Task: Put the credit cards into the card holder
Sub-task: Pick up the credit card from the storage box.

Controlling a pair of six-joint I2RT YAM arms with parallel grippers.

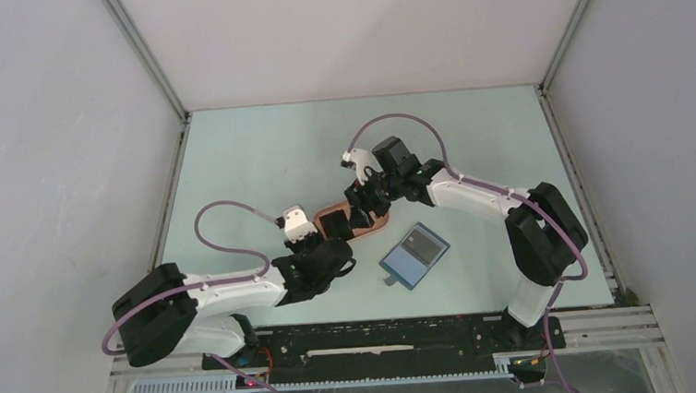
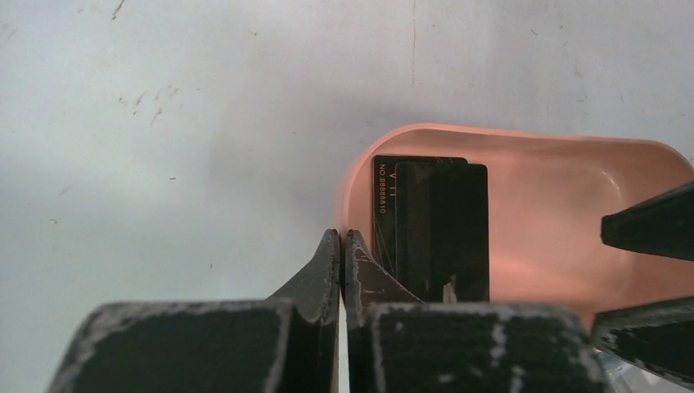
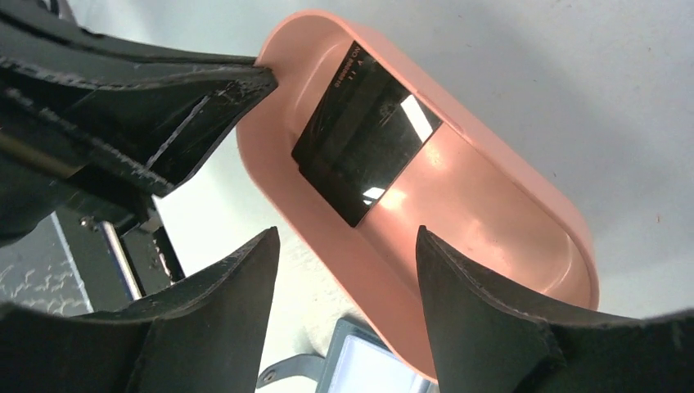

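Pale green table (image 1: 258, 156): pink tray (image 3: 507, 221) mid-table; blue card holder (image 1: 414, 256) nearer front-right, seemingly apart.

The tray (image 3: 491, 213) is salmon pink, with a warmer orange-pink on its inner floor. Inside it, the credit cards (image 2: 438, 229) are glossy black. The lower one carries small white lettering along one edge, and white glints of light cross the top one. Near the tray, the card holder (image 1: 415, 255) is mid blue with a paler grey-blue panel and a dark tab. Under the tray, the table (image 1: 267, 156) is pale mint green, flecked with small dark marks. At the tray, the left gripper (image 2: 342, 237) and right gripper (image 3: 348, 233) are black, scuffed grey-white along their edges. The arms (image 1: 474, 197) are white with black joints and mauve cables (image 1: 225, 214).
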